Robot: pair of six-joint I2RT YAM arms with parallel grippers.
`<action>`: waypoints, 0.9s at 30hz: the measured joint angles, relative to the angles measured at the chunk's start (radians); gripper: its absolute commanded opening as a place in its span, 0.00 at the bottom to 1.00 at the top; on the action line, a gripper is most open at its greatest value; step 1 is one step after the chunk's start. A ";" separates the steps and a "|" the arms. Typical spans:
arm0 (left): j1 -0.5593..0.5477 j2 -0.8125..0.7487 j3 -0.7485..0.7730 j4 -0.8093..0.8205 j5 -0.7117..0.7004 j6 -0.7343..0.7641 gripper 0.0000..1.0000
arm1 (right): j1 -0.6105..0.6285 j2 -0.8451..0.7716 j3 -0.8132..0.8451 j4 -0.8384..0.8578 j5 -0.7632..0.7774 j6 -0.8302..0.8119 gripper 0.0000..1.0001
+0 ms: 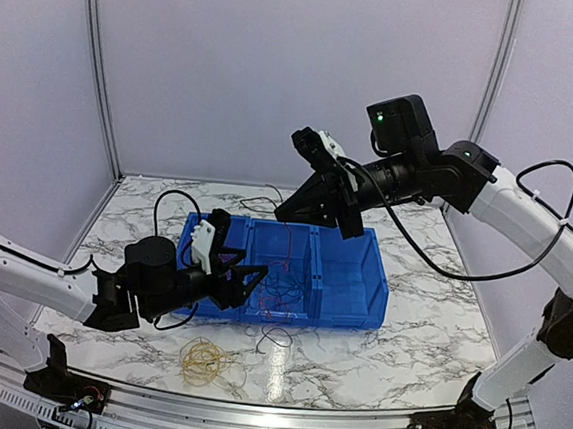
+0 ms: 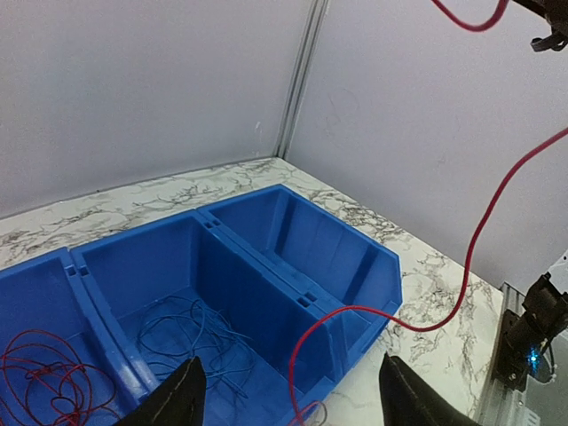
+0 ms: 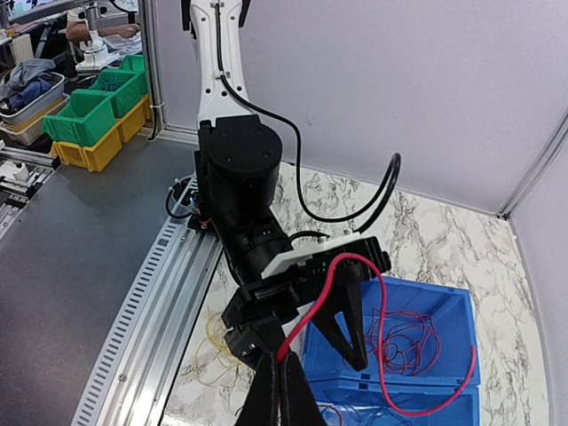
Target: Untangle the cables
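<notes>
We see one hair-thin red cable (image 3: 319, 300) pinched tight in the right gripper (image 3: 282, 368), arcing slackly down to the blue plastic bin (image 2: 293, 200). A red coil (image 2: 40, 377) fills the bin's left compartment and dark blue loops (image 2: 191, 333) the middle one. A yellow coil (image 1: 201, 360) lies on the glossy marbled bench (image 1: 426, 337). The left gripper (image 2: 288, 395) gapes wide at the bin's near edge.

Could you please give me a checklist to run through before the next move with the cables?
1. Hold: right gripper shut on red cable, ok.
2. Release: left gripper open, ok.
3. Clearance: red cable runs between left gripper's fingers, not ok.
4. Tangle: red cable free of dark blue cables in blue bin, cannot tell.
5. Sorted: yellow cable out on table, ok.
</notes>
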 measured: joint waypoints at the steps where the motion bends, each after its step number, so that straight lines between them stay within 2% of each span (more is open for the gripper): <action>1: 0.000 0.016 0.020 -0.014 0.018 -0.004 0.70 | 0.000 0.000 0.000 0.000 0.000 0.000 0.00; 5: 0.001 0.064 0.072 -0.059 0.053 -0.018 0.67 | 0.000 0.000 0.000 -0.001 -0.002 0.000 0.00; 11: 0.022 0.119 0.113 -0.108 0.075 -0.039 0.50 | 0.000 0.000 0.000 -0.001 -0.021 -0.001 0.00; 18: 0.051 0.172 0.149 -0.124 0.093 -0.060 0.19 | 0.000 -0.003 0.000 -0.003 -0.029 -0.003 0.00; 19: 0.053 0.174 0.150 -0.124 0.096 -0.069 0.07 | 0.000 -0.006 0.000 -0.004 -0.029 -0.004 0.00; 20: 0.056 0.175 0.150 -0.126 0.098 -0.068 0.00 | 0.000 -0.009 0.000 -0.005 -0.028 -0.005 0.00; 27: 0.060 0.181 0.149 -0.126 0.101 -0.093 0.00 | -0.002 -0.059 0.060 -0.037 0.036 -0.030 0.00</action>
